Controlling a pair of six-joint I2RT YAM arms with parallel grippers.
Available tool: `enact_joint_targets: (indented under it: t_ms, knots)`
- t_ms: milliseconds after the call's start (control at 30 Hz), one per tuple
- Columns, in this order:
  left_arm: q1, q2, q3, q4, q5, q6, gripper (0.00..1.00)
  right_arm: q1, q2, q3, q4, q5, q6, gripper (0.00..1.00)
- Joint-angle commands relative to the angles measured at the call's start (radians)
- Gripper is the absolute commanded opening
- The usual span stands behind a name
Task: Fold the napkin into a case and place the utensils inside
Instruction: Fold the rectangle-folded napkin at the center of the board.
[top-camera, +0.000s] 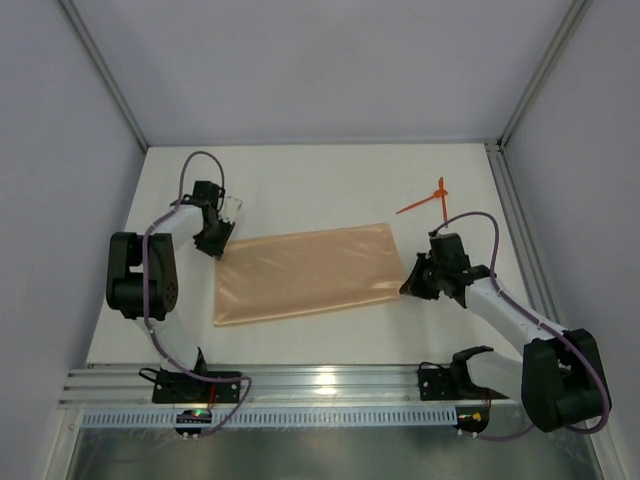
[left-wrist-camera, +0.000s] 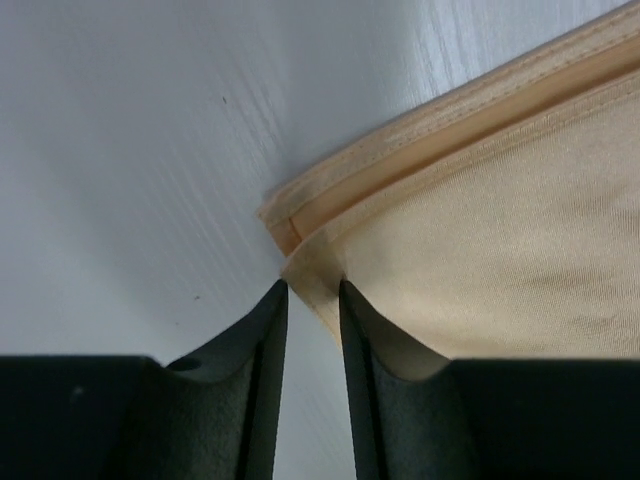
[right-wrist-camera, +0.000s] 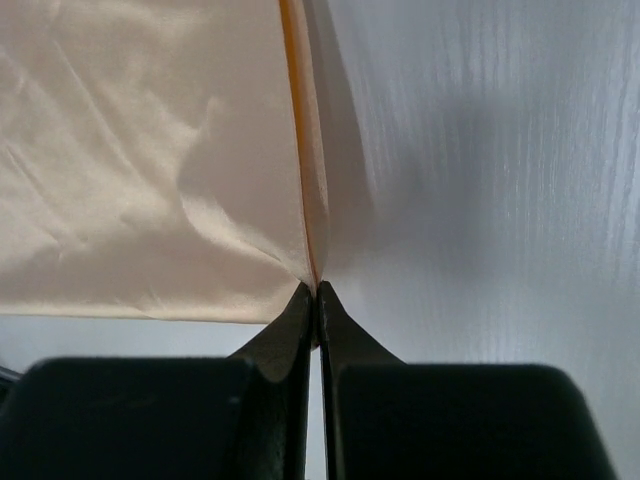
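Observation:
The peach-orange napkin (top-camera: 305, 272) lies flat on the white table as a long doubled rectangle, its layered hem showing in the left wrist view (left-wrist-camera: 500, 230). My left gripper (top-camera: 219, 250) stands at its far left corner. Its jaws (left-wrist-camera: 313, 290) are open a narrow gap, the corner's tip lies between the fingertips, and bare table shows behind. My right gripper (top-camera: 408, 286) is shut on the napkin's right edge near the front corner (right-wrist-camera: 317, 290), and the cloth (right-wrist-camera: 130, 160) puckers toward the pinch. The two orange-red utensils (top-camera: 425, 203) lie crossed on the table beyond the right gripper.
Metal frame posts and grey walls enclose the table (top-camera: 300, 180) on the left, right and back. A rail (top-camera: 320, 385) with the arm bases runs along the near edge. The right arm's cable (top-camera: 480, 222) loops close to the utensils.

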Motion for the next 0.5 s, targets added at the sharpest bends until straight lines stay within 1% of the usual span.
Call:
enact_joint_targets:
  t_ms: [0, 67, 133, 167, 200, 233, 267, 300, 333, 367, 400, 433, 467]
  knots:
    - [-0.004, 0.028, 0.009, 0.028, 0.026, -0.020, 0.28, 0.038, 0.024, 0.158, -0.124, 0.072, -0.129, 0.03]
    - [-0.004, 0.027, 0.001, 0.033, 0.052, -0.022, 0.26, 0.078, 0.076, 0.248, -0.172, 0.113, -0.163, 0.03]
    - [-0.004, 0.024, -0.008, 0.038, 0.075, -0.025, 0.25, 0.147, 0.116, 0.297, -0.209, 0.137, -0.184, 0.03]
    - [-0.006, 0.020, -0.010, 0.041, 0.082, -0.025, 0.25, 0.174, 0.170, 0.346, -0.220, 0.146, -0.189, 0.03]
    - [-0.004, 0.020, -0.013, 0.044, 0.087, -0.022, 0.24, 0.237, 0.207, 0.377, -0.252, 0.158, -0.201, 0.03]
    - [-0.006, 0.020, -0.016, 0.044, 0.092, -0.022, 0.24, 0.268, 0.249, 0.411, -0.272, 0.167, -0.204, 0.03]
    - [-0.004, 0.022, -0.017, 0.045, 0.095, -0.019, 0.21, 0.303, 0.336, 0.486, -0.312, 0.180, -0.209, 0.03]
    - [-0.004, 0.022, -0.017, 0.047, 0.096, -0.016, 0.20, 0.336, 0.379, 0.529, -0.329, 0.199, -0.214, 0.03]
    - [-0.004, 0.023, -0.022, 0.050, 0.099, -0.016, 0.20, 0.400, 0.421, 0.566, -0.341, 0.209, -0.223, 0.03]
    - [-0.004, 0.022, -0.023, 0.051, 0.104, -0.014, 0.18, 0.429, 0.459, 0.648, -0.361, 0.215, -0.227, 0.03]
    - [-0.006, 0.022, -0.026, 0.056, 0.106, -0.014, 0.18, 0.457, 0.528, 0.690, -0.369, 0.215, -0.231, 0.03]
    - [-0.004, 0.020, -0.031, 0.058, 0.113, -0.014, 0.18, 0.510, 0.559, 0.777, -0.376, 0.215, -0.234, 0.03]
    - [-0.004, 0.017, -0.036, 0.059, 0.115, -0.013, 0.17, 0.537, 0.593, 0.820, -0.390, 0.215, -0.238, 0.03]
